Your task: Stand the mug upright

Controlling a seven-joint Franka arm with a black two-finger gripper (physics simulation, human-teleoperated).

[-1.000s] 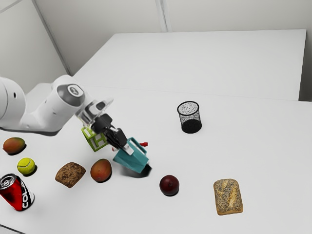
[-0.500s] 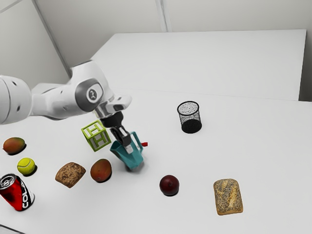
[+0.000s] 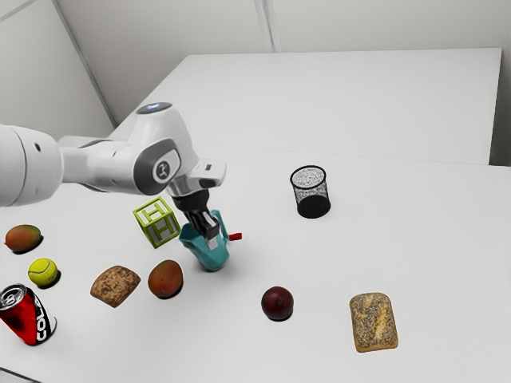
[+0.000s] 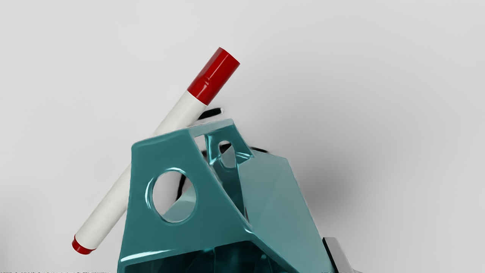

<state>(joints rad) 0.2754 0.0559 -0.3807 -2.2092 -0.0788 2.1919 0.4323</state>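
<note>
In the exterior view my gripper [image 3: 209, 231] points down at the teal mug [image 3: 209, 254], shut on its wall near the rim. The mug is nearly upright, leaning slightly, with its opening up and its handle toward the red-capped marker. Whether its base touches the table cannot be told. In the wrist view the teal mug [image 4: 273, 189] shows its handle and part of its dark inside, and one fingertip of my gripper [image 4: 335, 254] lies against its side.
A red-and-white marker [image 4: 214, 76] lies just beyond the handle. Near the mug are a green block [image 3: 158, 223] and a mango [image 3: 166, 279]. A plum [image 3: 277, 303], a mesh cup [image 3: 310, 191] and bread [image 3: 374, 322] sit toward the exterior view's right.
My hand has swung to point more steeply downward, turning the held mug from strongly tilted to nearly upright. The mug has also shifted slightly toward the exterior view's left.
</note>
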